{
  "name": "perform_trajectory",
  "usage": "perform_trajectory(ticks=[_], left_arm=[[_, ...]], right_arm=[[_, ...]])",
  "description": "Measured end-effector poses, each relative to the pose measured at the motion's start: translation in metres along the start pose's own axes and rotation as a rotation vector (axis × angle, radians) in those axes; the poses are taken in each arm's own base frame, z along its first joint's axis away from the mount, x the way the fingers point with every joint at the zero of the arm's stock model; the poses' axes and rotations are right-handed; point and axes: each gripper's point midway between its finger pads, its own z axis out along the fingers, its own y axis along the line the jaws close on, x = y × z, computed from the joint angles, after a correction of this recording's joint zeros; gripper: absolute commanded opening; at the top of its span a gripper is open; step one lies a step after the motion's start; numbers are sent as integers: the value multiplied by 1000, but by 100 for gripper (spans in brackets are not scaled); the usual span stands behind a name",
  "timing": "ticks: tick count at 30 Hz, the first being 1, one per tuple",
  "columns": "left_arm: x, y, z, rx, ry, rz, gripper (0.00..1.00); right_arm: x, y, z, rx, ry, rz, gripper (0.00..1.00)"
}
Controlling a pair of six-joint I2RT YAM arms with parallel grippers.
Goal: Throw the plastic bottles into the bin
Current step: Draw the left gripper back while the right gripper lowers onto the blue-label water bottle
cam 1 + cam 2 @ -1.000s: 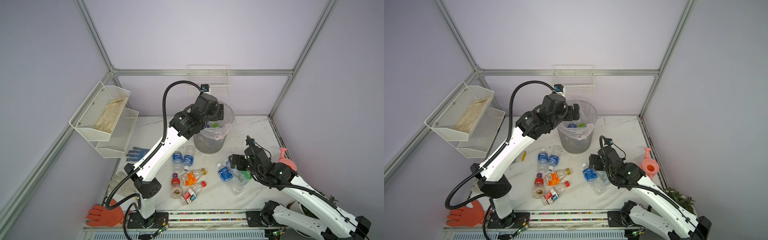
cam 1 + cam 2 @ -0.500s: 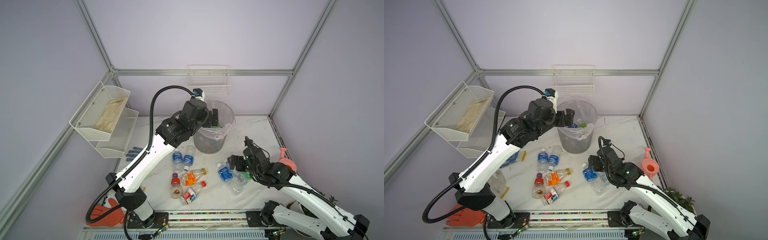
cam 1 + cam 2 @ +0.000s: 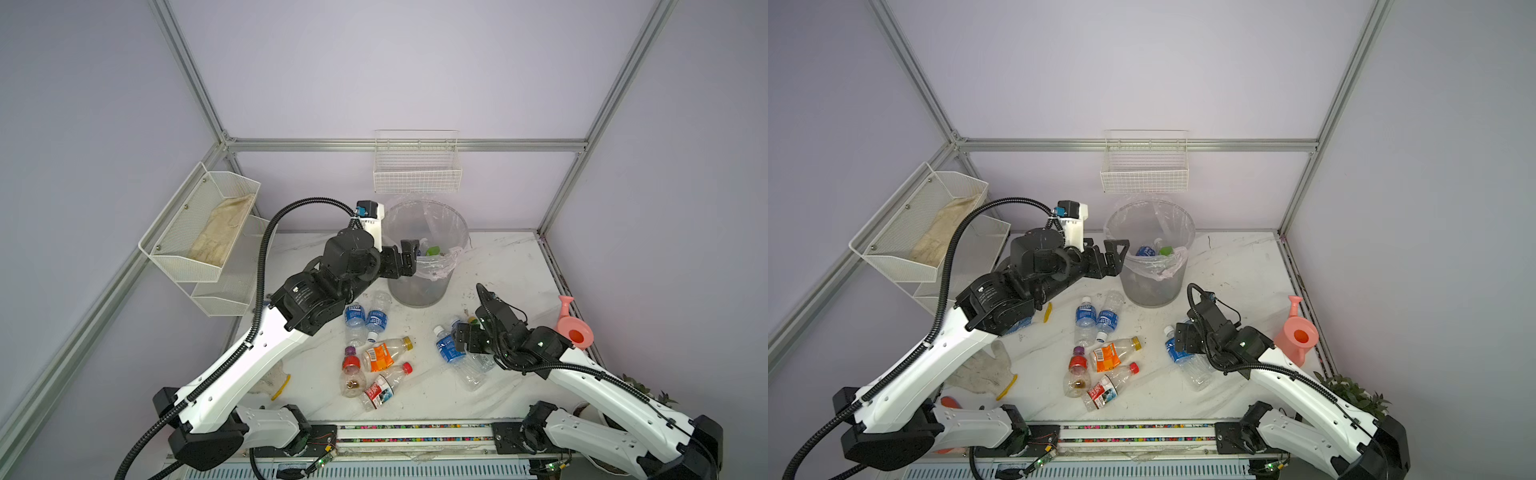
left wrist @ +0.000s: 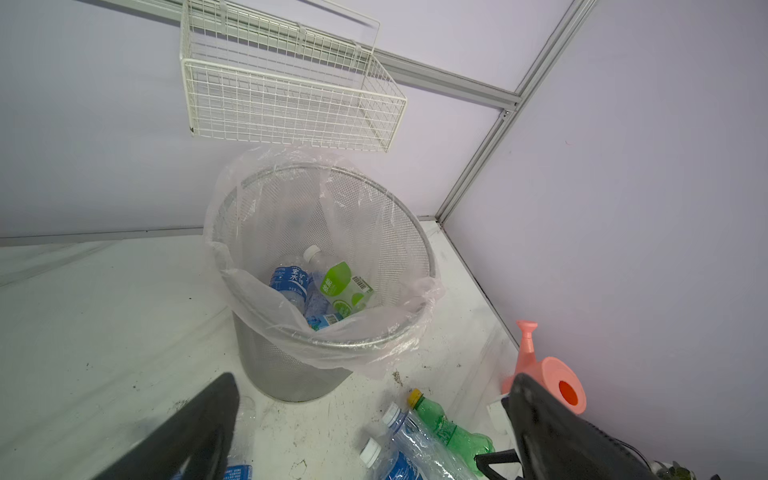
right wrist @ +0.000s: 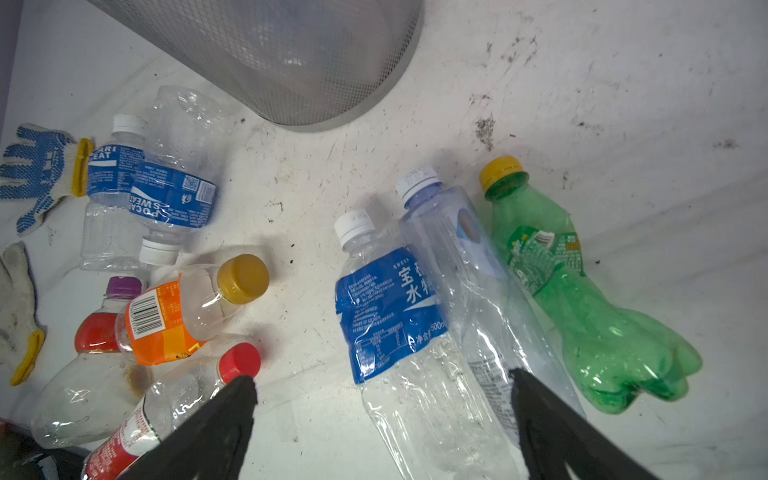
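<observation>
Eight crumpled bottles [image 5: 386,307] litter the counter [image 5: 602,104] in the right wrist view; the left wrist view shows blue- and green-labelled ones inside the bin [image 4: 266,361]. Both jaws stand wide, empty.

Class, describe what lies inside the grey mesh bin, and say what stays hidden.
Inside the bin, within its clear liner, lie a blue-labelled bottle and a green-labelled bottle. Anything beneath them is covered by them and the sagging liner.

pink watering can [image 3: 575,328] mid right, white wire basket [image 3: 417,174] upper centre, mesh shelf [image 3: 174,249] left, grubby white glove [image 3: 984,368] lower left
</observation>
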Motion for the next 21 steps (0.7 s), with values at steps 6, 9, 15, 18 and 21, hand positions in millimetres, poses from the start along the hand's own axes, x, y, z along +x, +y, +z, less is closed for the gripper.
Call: perform_trajectory(ticks=[6,9,15,18,21], left_arm=[[19,6,0,6,31,6,100],[31,11,1,-2,57,13,100],[48,21,-4,-15,83,20,100],[54,25,-9,-19,90,16,100],[59,30,-14,-23,97,16,100]], right_arm=[[12,3,11,6,41,-9,97],[18,7,17,0,53,-15,97],[43,21,34,10,109,-60,97],[52,26,42,28,129,-83,97],[59,25,48,59,136,-100,97]])
